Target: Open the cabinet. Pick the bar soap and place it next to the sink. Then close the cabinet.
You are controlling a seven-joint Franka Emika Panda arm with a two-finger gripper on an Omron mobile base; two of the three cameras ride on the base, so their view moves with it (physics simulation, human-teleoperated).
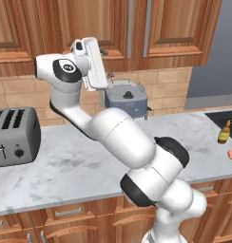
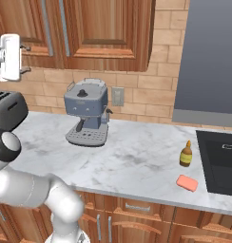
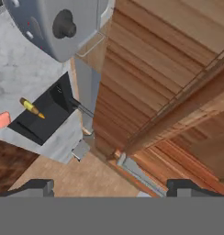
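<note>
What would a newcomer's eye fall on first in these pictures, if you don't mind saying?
Probably the big white arm rising across the left base view, its open gripper lifted to the reddish-brown cabinet, whose doors look shut. Next, the blue-grey coffee machine on the marble counter against the brick wall. Last, the pinkish bar soap lying beside the amber bottle, near the dark sink.

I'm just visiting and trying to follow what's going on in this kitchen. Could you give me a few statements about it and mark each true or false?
1. The bar soap lies on the counter near the sink. True.
2. The amber bottle has tipped over. False: it stands upright.
3. The gripper clutches the soap. False: its jaws stand open, empty, up by the cabinet.
4. A coffee machine stands against the brick wall. True.
5. The cabinet doors hang wide open. False: they look shut.
</note>
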